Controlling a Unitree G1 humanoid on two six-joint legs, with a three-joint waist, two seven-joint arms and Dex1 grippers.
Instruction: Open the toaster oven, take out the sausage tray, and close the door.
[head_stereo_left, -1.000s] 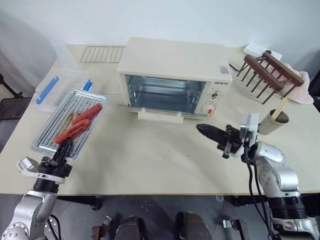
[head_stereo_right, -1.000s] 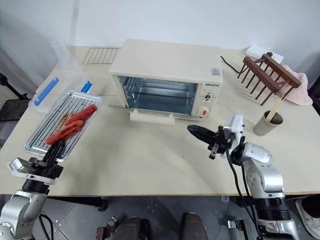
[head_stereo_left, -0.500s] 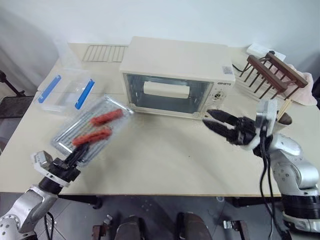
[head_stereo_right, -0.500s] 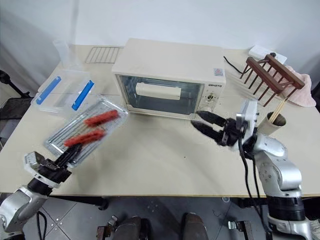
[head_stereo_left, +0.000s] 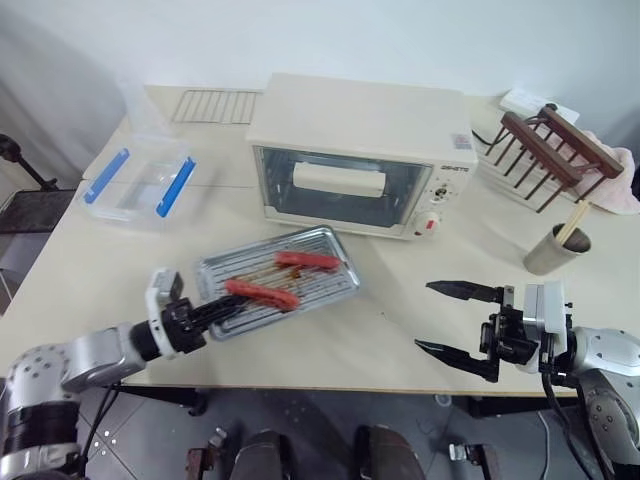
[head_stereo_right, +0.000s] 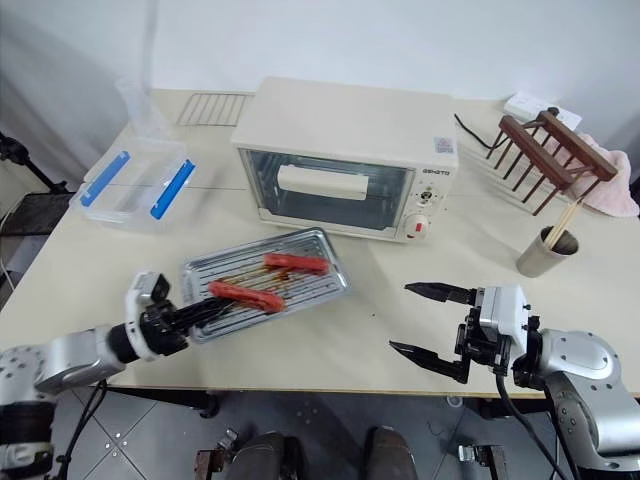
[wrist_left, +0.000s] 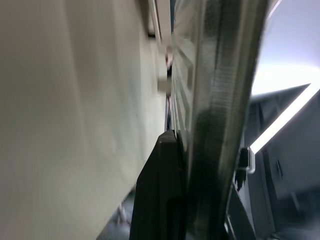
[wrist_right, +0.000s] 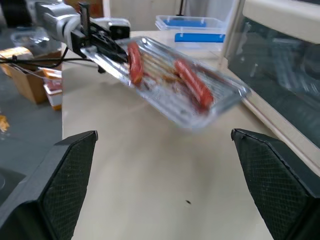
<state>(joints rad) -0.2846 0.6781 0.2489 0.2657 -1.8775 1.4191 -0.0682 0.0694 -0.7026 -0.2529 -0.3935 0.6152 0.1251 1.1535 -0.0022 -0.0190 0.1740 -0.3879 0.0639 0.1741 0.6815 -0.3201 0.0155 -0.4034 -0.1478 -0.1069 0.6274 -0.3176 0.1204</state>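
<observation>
A: Start at the left gripper (head_stereo_left: 215, 310). What do its fingers hold?

B: They are clamped together on the near left edge of the sausage tray (head_stereo_left: 330, 283). In the left wrist view one black finger (wrist_left: 162, 190) lies pressed against the tray's silver rim (wrist_left: 220, 125), seen edge-on.

A: And where does the tray lie from there?

B: It stretches away from the gripper toward the right and slightly back, over the cream table (head_stereo_left: 400, 330), just in front of the toaster oven (head_stereo_left: 360, 150). In the right wrist view it looks tilted and raised off the tabletop, though I cannot tell how far. Two red sausages (head_stereo_left: 262, 292) lie on it, one near the gripper, the other (head_stereo_left: 308, 260) farther along.

A: The right gripper (head_stereo_left: 455, 320)?

B: Its two fingers stand wide apart, holding nothing, near the front edge of the table. The tray lies well apart to its left, and the right wrist view looks between the spread fingers straight at the tray.

A: The oven's door (head_stereo_left: 340, 185)?

B: Upright against the oven front, its cream bar handle (head_stereo_left: 338, 178) across the glass. Left of the oven sits a clear box with blue clips (head_stereo_left: 140, 180); behind that lies a wire rack (head_stereo_left: 212, 106). To the right stand a dark wooden rack (head_stereo_left: 550, 150) and a metal cup (head_stereo_left: 553, 250).
</observation>
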